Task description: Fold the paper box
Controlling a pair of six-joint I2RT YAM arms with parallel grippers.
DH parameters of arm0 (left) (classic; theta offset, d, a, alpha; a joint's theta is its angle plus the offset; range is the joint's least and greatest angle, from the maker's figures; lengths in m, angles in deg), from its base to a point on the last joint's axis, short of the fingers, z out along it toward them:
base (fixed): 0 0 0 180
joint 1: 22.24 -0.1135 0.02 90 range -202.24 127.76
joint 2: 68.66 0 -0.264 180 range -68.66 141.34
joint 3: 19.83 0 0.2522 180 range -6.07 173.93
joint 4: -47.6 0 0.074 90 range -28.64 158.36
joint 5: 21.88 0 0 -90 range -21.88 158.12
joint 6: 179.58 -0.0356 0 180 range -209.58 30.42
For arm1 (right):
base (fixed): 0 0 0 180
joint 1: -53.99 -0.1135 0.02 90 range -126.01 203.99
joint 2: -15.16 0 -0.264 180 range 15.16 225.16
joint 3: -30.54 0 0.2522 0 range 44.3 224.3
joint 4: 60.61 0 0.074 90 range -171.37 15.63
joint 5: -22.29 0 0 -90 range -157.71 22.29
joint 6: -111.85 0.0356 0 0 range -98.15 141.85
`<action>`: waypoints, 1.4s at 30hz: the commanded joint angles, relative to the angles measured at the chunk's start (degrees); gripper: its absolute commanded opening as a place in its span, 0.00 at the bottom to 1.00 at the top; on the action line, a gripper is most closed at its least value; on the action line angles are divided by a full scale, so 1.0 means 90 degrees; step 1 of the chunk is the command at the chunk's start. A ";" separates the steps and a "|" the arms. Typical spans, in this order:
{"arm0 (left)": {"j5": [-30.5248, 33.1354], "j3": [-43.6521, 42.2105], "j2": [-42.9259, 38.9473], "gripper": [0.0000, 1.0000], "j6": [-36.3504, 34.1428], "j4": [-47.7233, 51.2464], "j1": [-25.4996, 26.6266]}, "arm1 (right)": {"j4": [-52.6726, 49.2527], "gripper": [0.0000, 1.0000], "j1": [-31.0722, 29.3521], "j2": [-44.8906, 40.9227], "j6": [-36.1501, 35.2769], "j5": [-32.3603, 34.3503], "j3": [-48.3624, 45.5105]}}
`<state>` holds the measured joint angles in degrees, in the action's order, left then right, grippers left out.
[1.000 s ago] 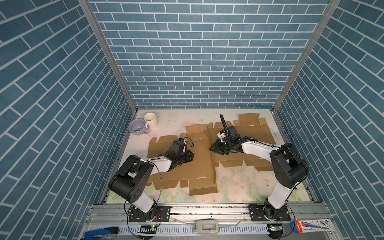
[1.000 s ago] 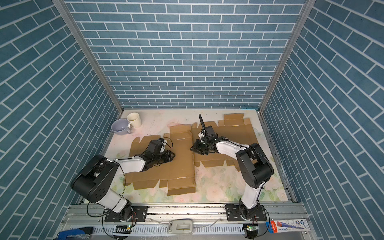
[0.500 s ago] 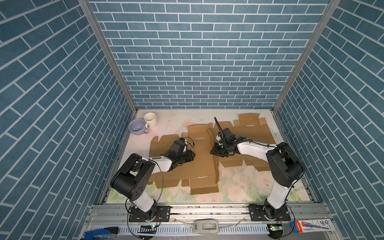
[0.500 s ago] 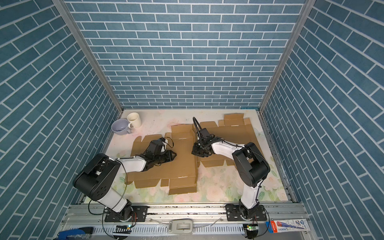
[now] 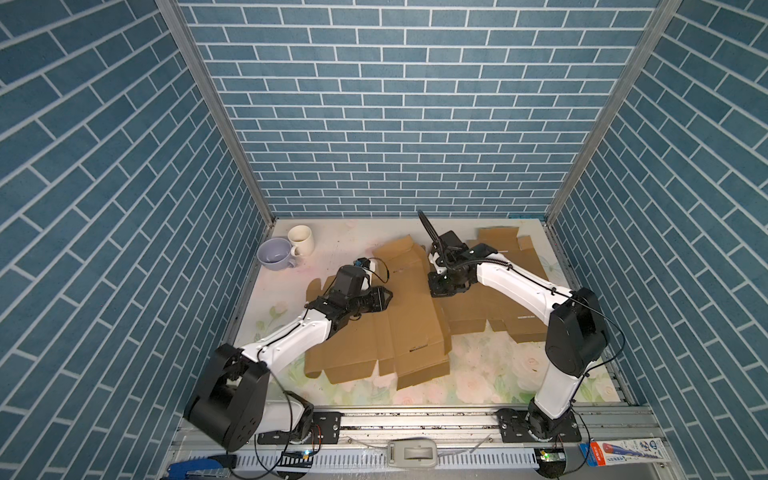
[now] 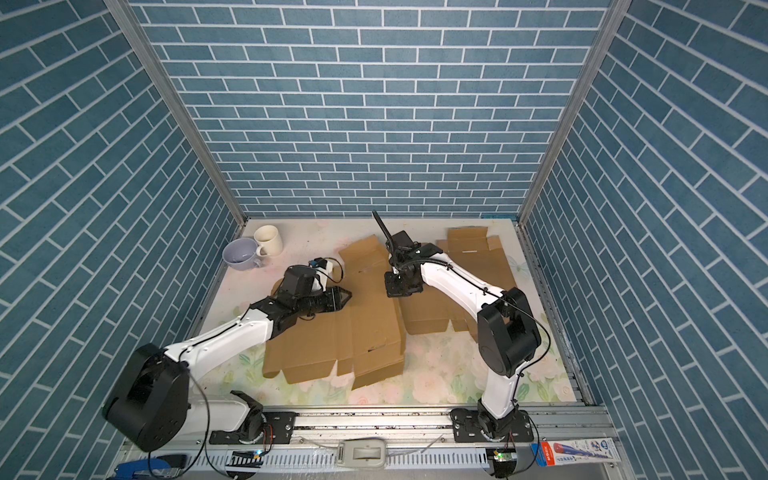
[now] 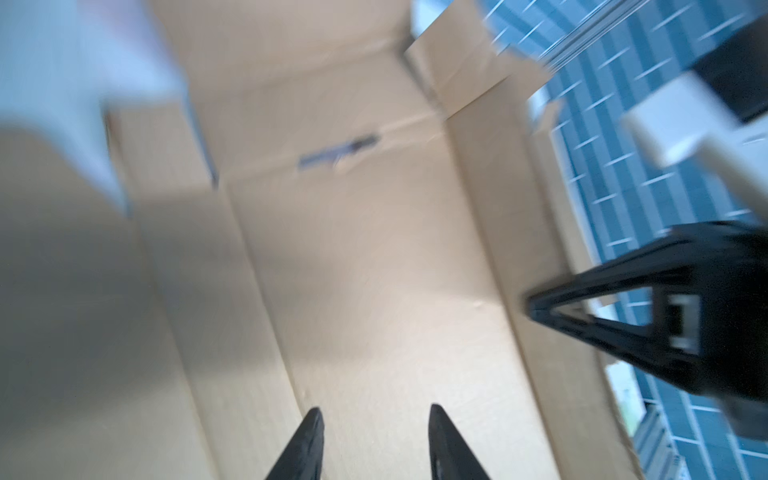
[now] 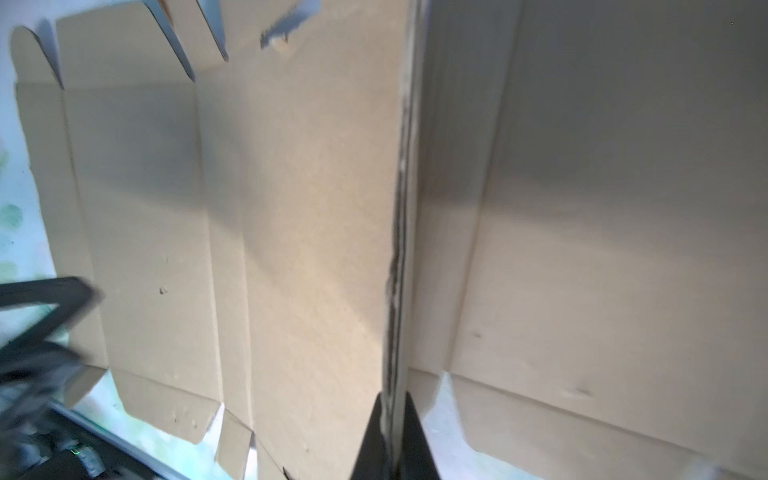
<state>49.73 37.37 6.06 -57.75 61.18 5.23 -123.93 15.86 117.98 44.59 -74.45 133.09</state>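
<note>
The paper box (image 5: 415,328) (image 6: 370,328) is a flat brown cardboard blank lying unfolded in the middle of the table. My right gripper (image 5: 439,289) (image 6: 397,291) points down at its right edge. In the right wrist view the gripper (image 8: 392,395) is shut on that thin edge of the box (image 8: 311,208). My left gripper (image 5: 388,297) (image 6: 348,296) is raised over the box's left half. In the blurred left wrist view the gripper (image 7: 374,409) is open above bare cardboard (image 7: 353,249), holding nothing.
A second flat cardboard blank (image 5: 500,243) (image 6: 469,245) lies at the back right, partly under the right arm and the box's edge. A purple cup (image 5: 274,254) and a cream mug (image 5: 300,240) stand at the back left. Brick-pattern walls enclose three sides.
My right gripper has closed on the box's right edge. My left gripper's jaws have opened slightly, and that arm has stayed over the box's left half.
</note>
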 commanded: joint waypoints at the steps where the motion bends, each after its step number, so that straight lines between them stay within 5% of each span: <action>1: -0.0214 0.0094 -0.0335 0.44 -0.0281 0.0491 -0.0328 | -0.1940 0.06 0.0043 -0.0210 -0.1392 0.1382 0.1133; 9: -0.0438 -0.0310 -0.0258 0.44 -0.0180 -0.0270 -0.0500 | -0.2812 0.06 -0.0149 0.0382 -0.3108 0.4158 0.2967; 13: -0.0395 -0.0666 -0.0282 0.44 -0.0014 -0.0628 -0.0512 | -0.2261 0.03 -0.0406 0.0757 -0.4266 0.5725 0.2954; 17: -0.0277 -0.0736 -0.0481 0.44 -0.0048 -0.0508 -0.0512 | -0.1236 0.03 -0.0674 0.0972 -0.5005 0.6487 0.2855; 21: -0.0284 -0.0676 -0.0635 0.44 -0.0095 -0.0274 -0.0640 | -0.0137 0.02 -0.0997 0.0937 -0.5453 0.6512 0.2323; 32: -0.0752 -0.0244 -0.1080 0.54 -0.0012 0.0252 -0.1757 | 0.3465 0.01 -0.1261 -0.0381 -0.6209 0.6443 -0.1225; 42: -0.1225 0.1500 -0.0340 0.68 -0.0242 0.0988 -0.2132 | 0.4067 0.02 -0.1233 -0.0957 -0.7045 0.5445 -0.1931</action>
<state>40.02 48.08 1.68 -58.27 66.92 -12.96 -91.17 4.71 112.69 -14.71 -20.84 118.47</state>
